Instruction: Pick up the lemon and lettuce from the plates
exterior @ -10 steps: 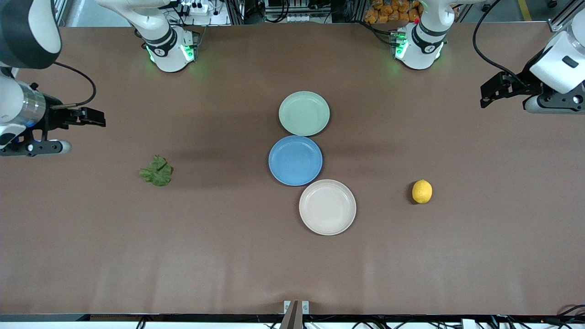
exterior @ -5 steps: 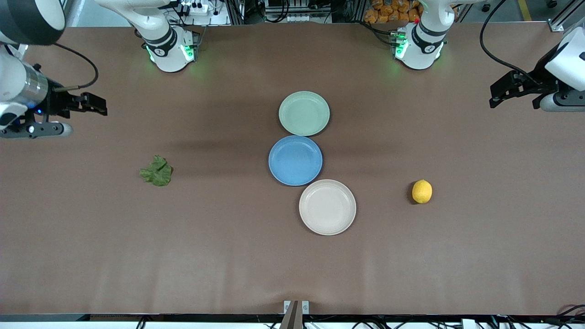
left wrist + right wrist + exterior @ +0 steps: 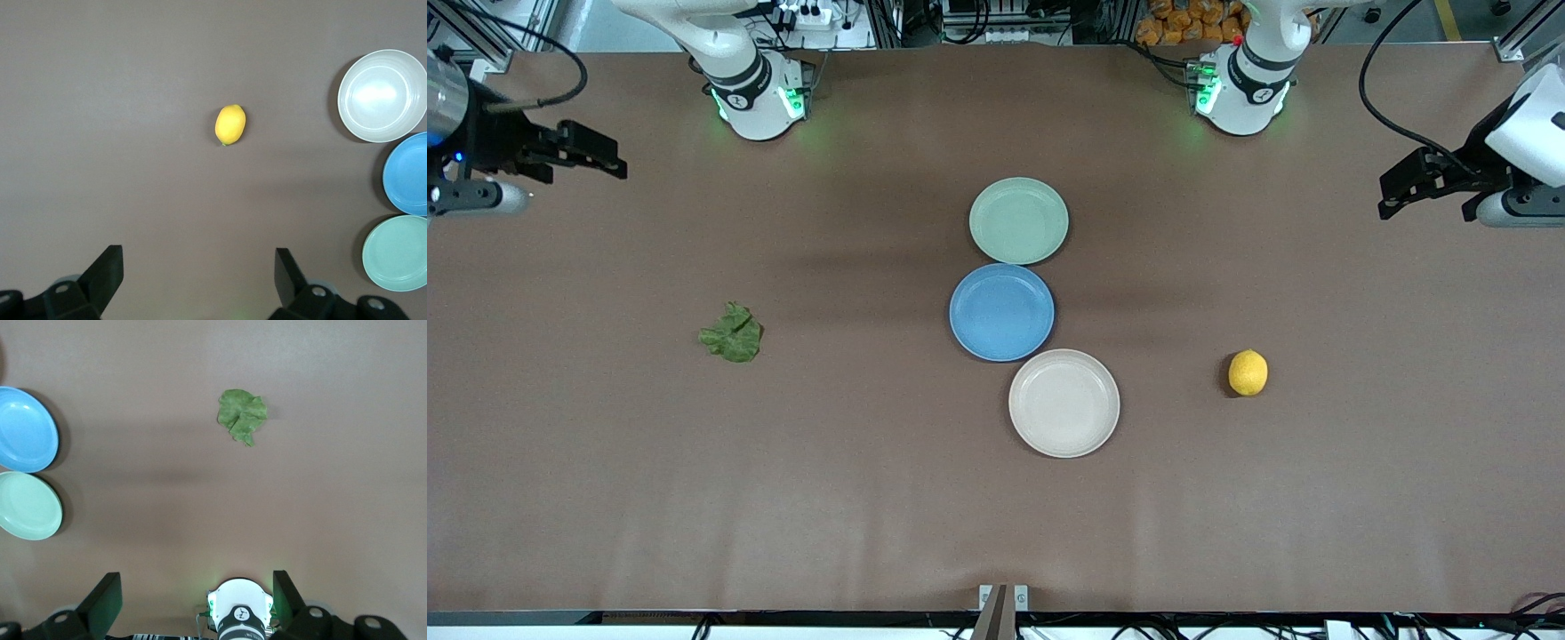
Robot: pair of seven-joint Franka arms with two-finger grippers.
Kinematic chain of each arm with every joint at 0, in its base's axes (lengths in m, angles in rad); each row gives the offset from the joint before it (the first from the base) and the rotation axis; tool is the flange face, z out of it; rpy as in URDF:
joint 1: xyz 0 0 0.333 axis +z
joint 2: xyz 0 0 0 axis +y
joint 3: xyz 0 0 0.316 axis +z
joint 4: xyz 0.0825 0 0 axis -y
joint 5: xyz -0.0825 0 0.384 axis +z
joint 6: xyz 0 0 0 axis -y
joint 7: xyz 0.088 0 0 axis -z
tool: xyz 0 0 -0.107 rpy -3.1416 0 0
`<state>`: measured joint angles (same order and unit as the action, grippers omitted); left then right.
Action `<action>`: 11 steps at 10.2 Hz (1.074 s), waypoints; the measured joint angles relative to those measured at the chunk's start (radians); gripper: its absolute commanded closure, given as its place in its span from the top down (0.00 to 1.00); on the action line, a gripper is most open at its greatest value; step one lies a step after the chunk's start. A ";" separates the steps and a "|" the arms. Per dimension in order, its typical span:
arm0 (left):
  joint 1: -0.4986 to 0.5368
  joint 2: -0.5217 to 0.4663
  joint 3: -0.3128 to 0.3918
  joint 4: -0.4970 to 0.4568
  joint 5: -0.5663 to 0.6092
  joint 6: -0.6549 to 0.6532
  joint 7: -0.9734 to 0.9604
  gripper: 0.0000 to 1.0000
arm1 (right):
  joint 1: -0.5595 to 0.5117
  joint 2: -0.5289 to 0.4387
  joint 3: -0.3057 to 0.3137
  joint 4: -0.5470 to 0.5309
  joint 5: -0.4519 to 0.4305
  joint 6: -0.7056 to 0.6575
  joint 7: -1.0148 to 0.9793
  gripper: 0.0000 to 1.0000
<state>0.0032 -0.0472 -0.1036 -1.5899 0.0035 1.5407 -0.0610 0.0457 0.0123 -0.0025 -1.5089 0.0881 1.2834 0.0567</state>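
Note:
The lemon (image 3: pixel 1248 372) lies on the bare table toward the left arm's end, apart from the plates; it also shows in the left wrist view (image 3: pixel 230 124). The lettuce (image 3: pixel 731 333) lies on the bare table toward the right arm's end, also in the right wrist view (image 3: pixel 243 415). The mint green plate (image 3: pixel 1018 220) and beige plate (image 3: pixel 1064 403) are empty. My left gripper (image 3: pixel 1400 187) is open and empty, high over the table's left-arm end. My right gripper (image 3: pixel 591 148) is open and empty, high over the right-arm end.
A blue plate (image 3: pixel 1001 311) sits empty between the mint and beige plates, touching both. The two arm bases (image 3: pixel 758 93) (image 3: pixel 1240 84) stand along the table edge farthest from the front camera. The right arm's base shows in the right wrist view (image 3: pixel 241 610).
My right gripper has risen and drawn back toward its base end. My left gripper has shifted slightly outward. The lemon, lettuce and plates have not moved.

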 measured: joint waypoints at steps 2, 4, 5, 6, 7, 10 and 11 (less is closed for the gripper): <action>0.000 0.002 0.000 0.002 0.000 0.000 0.000 1.00 | -0.025 0.043 -0.006 0.011 0.009 0.083 0.004 1.00; 0.000 0.002 -0.001 0.005 0.000 0.000 0.000 1.00 | -0.063 0.051 -0.009 0.021 0.028 0.124 0.004 1.00; 0.000 0.002 -0.001 0.005 0.000 0.000 0.000 1.00 | -0.068 0.051 -0.011 0.026 0.031 0.124 0.004 1.00; 0.000 0.002 -0.001 0.005 0.000 0.000 0.000 1.00 | -0.067 0.051 -0.010 0.028 0.032 0.124 0.004 1.00; 0.000 0.002 -0.001 0.005 0.000 0.000 0.000 1.00 | -0.067 0.051 -0.008 0.029 0.032 0.124 0.004 1.00; 0.000 0.003 -0.001 0.005 0.000 0.001 0.000 1.00 | -0.061 0.051 -0.001 0.031 0.023 0.123 0.004 1.00; 0.000 0.003 -0.001 0.005 0.000 0.001 0.000 1.00 | -0.057 0.051 0.002 0.032 0.008 0.123 0.004 1.00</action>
<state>0.0027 -0.0446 -0.1043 -1.5845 0.0035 1.5415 -0.0610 -0.0112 0.0630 -0.0009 -1.4772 0.0966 1.4067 0.0610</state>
